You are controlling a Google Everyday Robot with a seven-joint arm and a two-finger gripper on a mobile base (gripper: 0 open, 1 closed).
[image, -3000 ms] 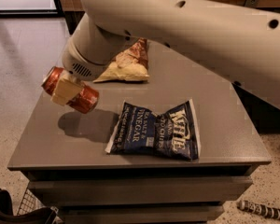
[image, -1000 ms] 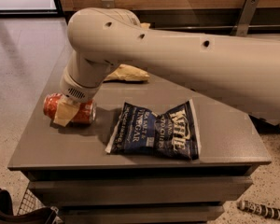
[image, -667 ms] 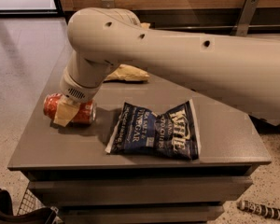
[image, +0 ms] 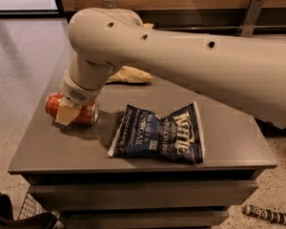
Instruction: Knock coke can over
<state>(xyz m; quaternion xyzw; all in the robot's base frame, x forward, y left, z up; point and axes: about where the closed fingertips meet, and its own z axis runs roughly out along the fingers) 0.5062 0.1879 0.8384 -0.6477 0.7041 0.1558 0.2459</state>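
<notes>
The coke can point(image: 87, 114) is red and lies on its side at the left of the grey table point(image: 62, 149). My gripper point(image: 69, 109) hangs from the big beige arm point(image: 181, 56) and straddles the can's middle. One beige finger point(image: 64, 114) crosses the front of the can. The other finger is hidden behind the can. The gripper is opening around the can, which rests on the tabletop.
A dark blue Kettle chip bag point(image: 157, 135) lies flat just right of the can. A yellow chip bag point(image: 128, 75) lies at the back, partly behind the arm. The table's left edge is close to the can. A wire basket point(image: 28, 211) and a striped object point(image: 267, 215) are on the floor.
Three seconds ago the gripper held the can tilted in the air above the table. It has come down, and the can now lies on the tabletop. The gripper is now opening.
</notes>
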